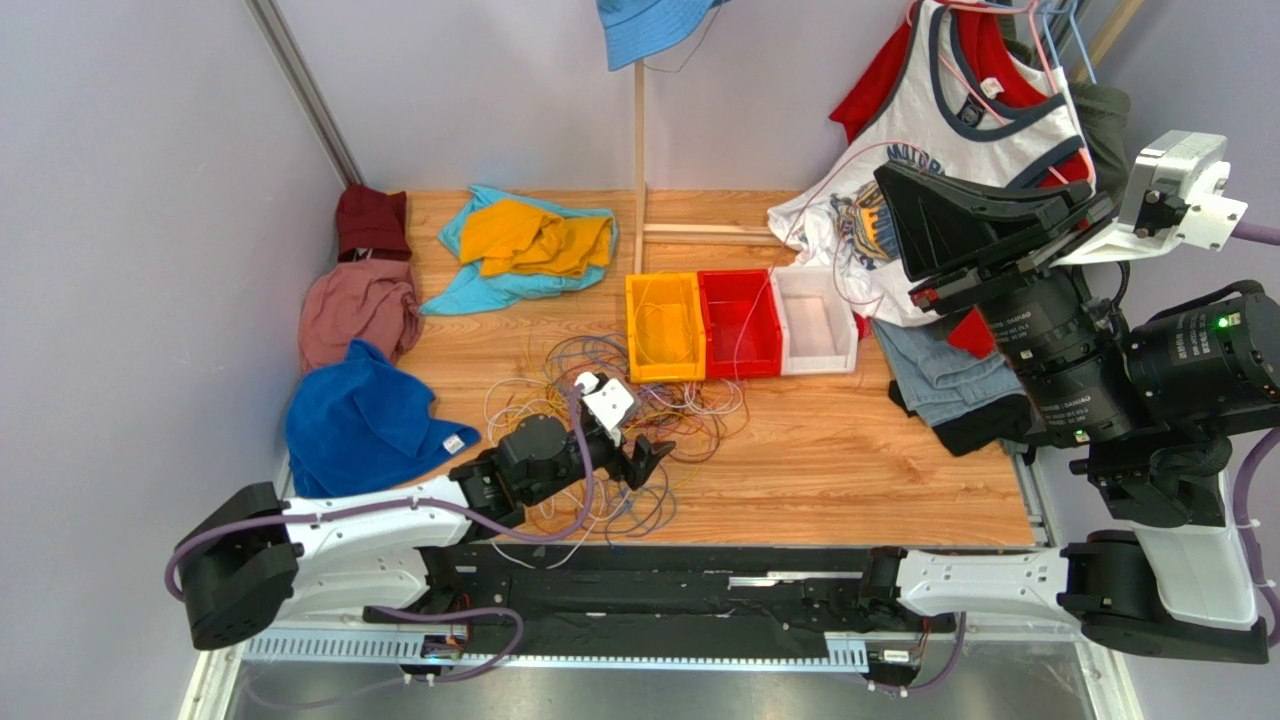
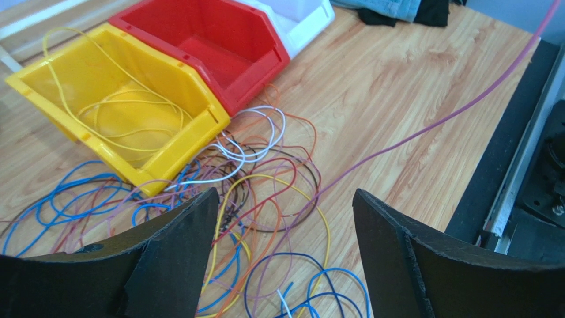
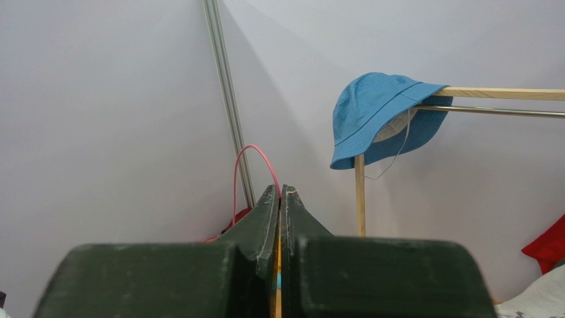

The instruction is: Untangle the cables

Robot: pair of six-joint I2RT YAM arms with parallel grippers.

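Left gripper [image 2: 285, 199]: jaws spread, hanging low over the cables [image 2: 265, 179]. These lie in a loose multicolour heap on the table [image 2: 411, 86], just in front of the yellow bin [image 2: 176, 152], with a yellow cable [image 2: 132, 101] coiled inside the bin. Right gripper [image 3: 280, 191]: raised high at far right, jaws pressed together, pinching a pink cable [image 3: 247, 151] that loops up beside them.
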